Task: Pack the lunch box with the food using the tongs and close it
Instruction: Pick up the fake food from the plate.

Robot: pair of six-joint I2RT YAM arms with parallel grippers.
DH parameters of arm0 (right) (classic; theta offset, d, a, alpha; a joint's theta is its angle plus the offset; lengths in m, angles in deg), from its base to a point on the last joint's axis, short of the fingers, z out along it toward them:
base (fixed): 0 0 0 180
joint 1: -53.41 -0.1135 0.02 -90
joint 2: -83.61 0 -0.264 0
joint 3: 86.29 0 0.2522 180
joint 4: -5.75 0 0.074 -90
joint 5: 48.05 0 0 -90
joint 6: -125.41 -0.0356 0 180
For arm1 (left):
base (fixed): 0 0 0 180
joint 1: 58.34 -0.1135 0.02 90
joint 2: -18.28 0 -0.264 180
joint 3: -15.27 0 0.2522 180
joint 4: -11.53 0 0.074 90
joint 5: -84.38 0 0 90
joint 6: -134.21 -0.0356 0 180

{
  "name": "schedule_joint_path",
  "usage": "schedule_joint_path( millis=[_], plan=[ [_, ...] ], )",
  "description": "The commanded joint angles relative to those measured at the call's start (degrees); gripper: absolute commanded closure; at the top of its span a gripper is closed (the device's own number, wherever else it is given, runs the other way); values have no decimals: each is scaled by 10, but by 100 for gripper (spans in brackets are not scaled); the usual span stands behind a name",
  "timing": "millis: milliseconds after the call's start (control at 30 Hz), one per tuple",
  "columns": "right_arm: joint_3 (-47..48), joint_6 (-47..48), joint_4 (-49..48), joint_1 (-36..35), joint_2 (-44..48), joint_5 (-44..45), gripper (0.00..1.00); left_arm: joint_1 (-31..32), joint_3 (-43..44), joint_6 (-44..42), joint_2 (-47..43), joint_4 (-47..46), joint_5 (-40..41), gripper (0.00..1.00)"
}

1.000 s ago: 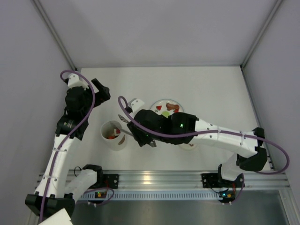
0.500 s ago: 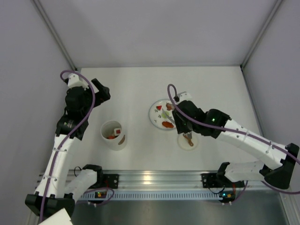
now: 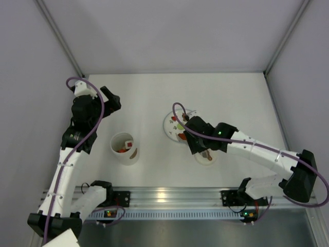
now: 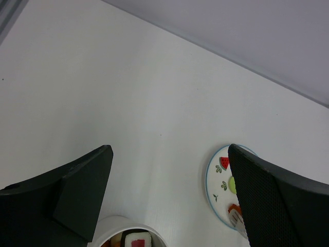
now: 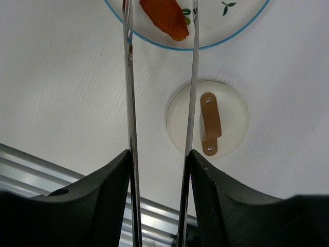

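My right gripper (image 5: 159, 159) is shut on the tongs (image 5: 128, 103), one silvery arm pressed against each finger. The two arms stand apart and reach over the plate (image 5: 221, 28). An orange food piece (image 5: 164, 15) lies on the plate between the tong tips. From above, the right gripper (image 3: 198, 141) hangs at the plate's near edge. The lunch box (image 3: 125, 149) is a white tub standing open on the left, with a white-and-red piece (image 4: 136, 241) and orange bits inside. My left gripper (image 4: 169, 154) is open and empty, above the table behind the tub.
The round white lid (image 5: 208, 126) with a brown strap lies flat just near the plate, under the right tong arm. The plate (image 3: 170, 123) holds more small food pieces. The metal rail (image 3: 164, 198) runs along the table's near edge. Grey walls close in three sides.
The right arm swung from over the tub back to the plate, carrying the tongs. A white-and-red piece now lies in the tub. The left arm has not moved.
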Motion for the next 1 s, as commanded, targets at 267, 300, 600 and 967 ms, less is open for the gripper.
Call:
schedule_joint_path(
  millis=[267, 300, 600, 967],
  plan=[
    [-10, 17, -59, 35, -7, -17, 52, -4, -3, -3, -4, -12, 0, 1],
    [-16, 20, -59, 40, -2, -22, 53, -4, -3, -3, -4, -13, 0, 1],
    [-25, 29, -60, 54, 17, -55, 59, -4, -3, -2, -3, -13, -1, 1],
    [32, 36, -42, 55, 8, -48, 73, -4, -4, -1, -3, -12, 0, 1]
  ],
)
